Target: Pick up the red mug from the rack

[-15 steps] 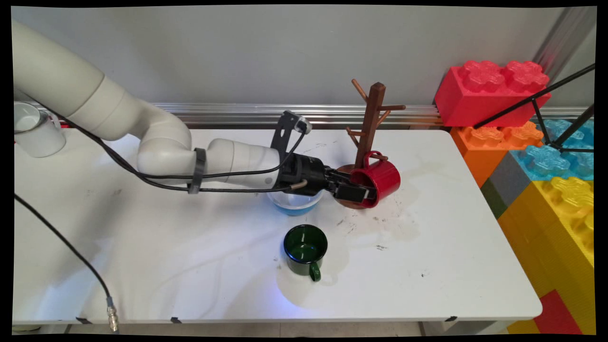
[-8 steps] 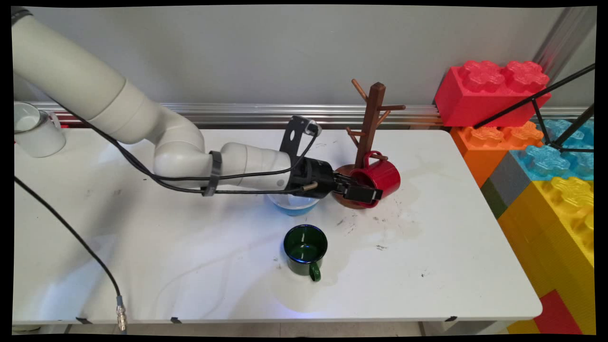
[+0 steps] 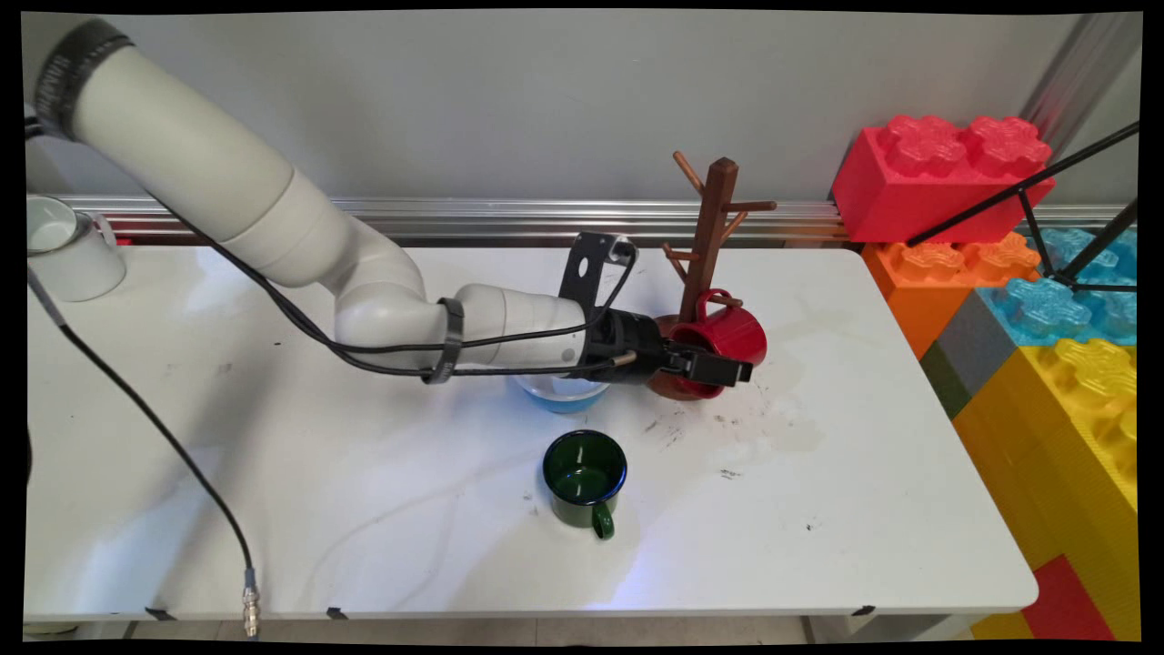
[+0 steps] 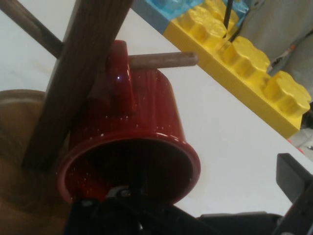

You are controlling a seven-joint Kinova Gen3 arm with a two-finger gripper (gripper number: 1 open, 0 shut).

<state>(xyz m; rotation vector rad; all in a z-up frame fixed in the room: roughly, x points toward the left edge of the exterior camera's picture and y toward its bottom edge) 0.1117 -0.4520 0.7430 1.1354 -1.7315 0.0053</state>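
Gripper: your gripper (image 3: 718, 368) reaches in low from the left and sits at the mouth of the red mug (image 3: 732, 335), just above the table (image 3: 864, 473).
Jaws: they look spread. In the hand view you see one finger (image 4: 292, 178) at the right edge, well clear of the mug wall with bare table between. The other finger is hidden in the dark linkage at the bottom, so you cannot see any grip on the rim.
Red mug: it hangs tilted by its handle on a low peg (image 4: 164, 59) of the rack (image 3: 712, 227). Its open mouth points back toward your hand and its bottom points right. In the hand view the red mug (image 4: 142, 132) fills the middle, mouth toward the camera, touching the post (image 4: 78, 78) on its left.
Rack: brown wood, upright on a round base (image 4: 19, 147), near the table's far edge, with its upper pegs bare.
Bowl: a blue bowl (image 3: 564, 396) lies under your wrist, just left of the rack's base.
Green mug: the green mug (image 3: 584, 475) stands upright nearer to you, handle toward the near edge, apart from the gripper.
White mug: the white mug (image 3: 68, 250) stands at the far left corner, well apart.
Blocks: big toy blocks (image 3: 941, 173) are stacked off the table's right end.
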